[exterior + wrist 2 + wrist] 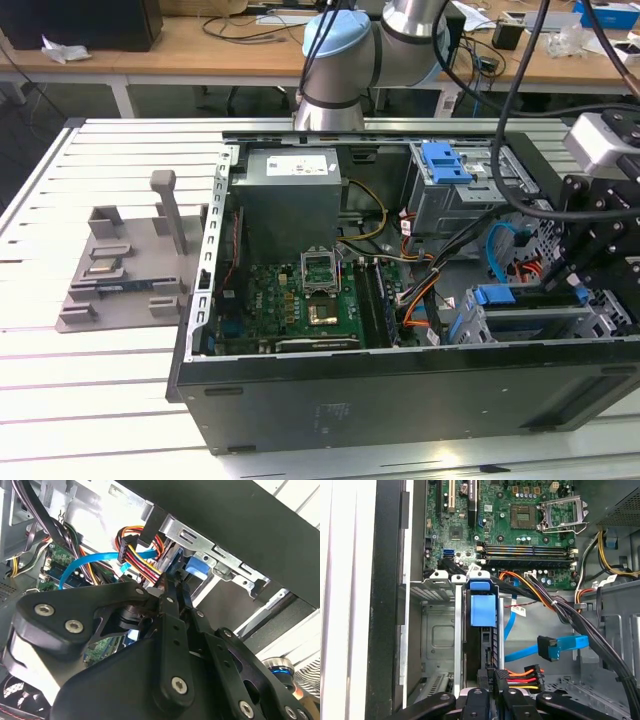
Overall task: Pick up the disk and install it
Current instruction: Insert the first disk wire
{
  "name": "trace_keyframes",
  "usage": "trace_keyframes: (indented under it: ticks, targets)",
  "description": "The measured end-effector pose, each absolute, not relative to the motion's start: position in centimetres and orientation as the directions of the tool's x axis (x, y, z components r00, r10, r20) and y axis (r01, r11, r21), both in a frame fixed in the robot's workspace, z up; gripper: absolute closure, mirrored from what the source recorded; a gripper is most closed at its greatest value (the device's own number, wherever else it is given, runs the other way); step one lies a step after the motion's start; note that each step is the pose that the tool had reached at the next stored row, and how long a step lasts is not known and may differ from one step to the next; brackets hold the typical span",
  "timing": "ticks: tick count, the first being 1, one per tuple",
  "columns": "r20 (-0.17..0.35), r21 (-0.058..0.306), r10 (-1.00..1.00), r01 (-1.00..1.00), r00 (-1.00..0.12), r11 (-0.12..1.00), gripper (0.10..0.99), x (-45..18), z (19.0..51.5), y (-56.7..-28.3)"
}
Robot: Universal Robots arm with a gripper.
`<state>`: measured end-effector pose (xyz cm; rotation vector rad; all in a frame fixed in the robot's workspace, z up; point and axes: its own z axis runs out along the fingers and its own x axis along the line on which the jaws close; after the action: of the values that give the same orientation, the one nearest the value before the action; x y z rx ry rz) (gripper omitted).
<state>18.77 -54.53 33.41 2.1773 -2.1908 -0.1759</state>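
The disk [489,645] stands on edge in a metal drive bay of the open computer case [400,390]. The blue tab of its rail [482,609] points toward the motherboard. In the exterior view the disk [497,296] sits low at the case's right end. My gripper [583,290] hangs over the end of the disk away from the tab. In both wrist views the black fingers [167,610] come nearly together, and the gripper [490,679] holds nothing. The second wrist view shows the gripper [175,586] just short of the blue rail end [196,566].
A grey power supply box [290,190] and the motherboard [310,300] fill the case's left half. A blue ribbed latch [445,162] sits on the upper drive cage. Red-orange power wires [520,677] and a blue data cable [560,647] lie beside the bay. A grey fixture [125,270] stands outside, left.
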Motion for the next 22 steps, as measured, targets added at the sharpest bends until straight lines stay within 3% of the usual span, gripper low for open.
trace_keyframes:
  ticks: [6,8,12,14,17,22]
  targets:
    - [-0.048,0.115,-0.999,-0.993,-0.009,0.004,0.918,18.7,33.1,-54.5]
    - [-0.044,0.114,-0.999,-0.993,-0.009,0.004,0.843,18.7,33.2,-54.5]
    - [-0.043,0.114,-0.999,-0.993,-0.009,0.004,0.843,18.8,35.2,-54.4]
    - [-0.043,0.114,-0.999,-0.993,-0.009,0.004,0.859,18.8,35.8,-54.4]
    - [-0.043,0.114,-0.999,-0.993,-0.009,0.004,0.98,18.8,37.0,-54.4]
    - [-0.044,0.114,-0.999,-0.993,-0.009,0.004,0.98,18.8,38.1,-54.3]
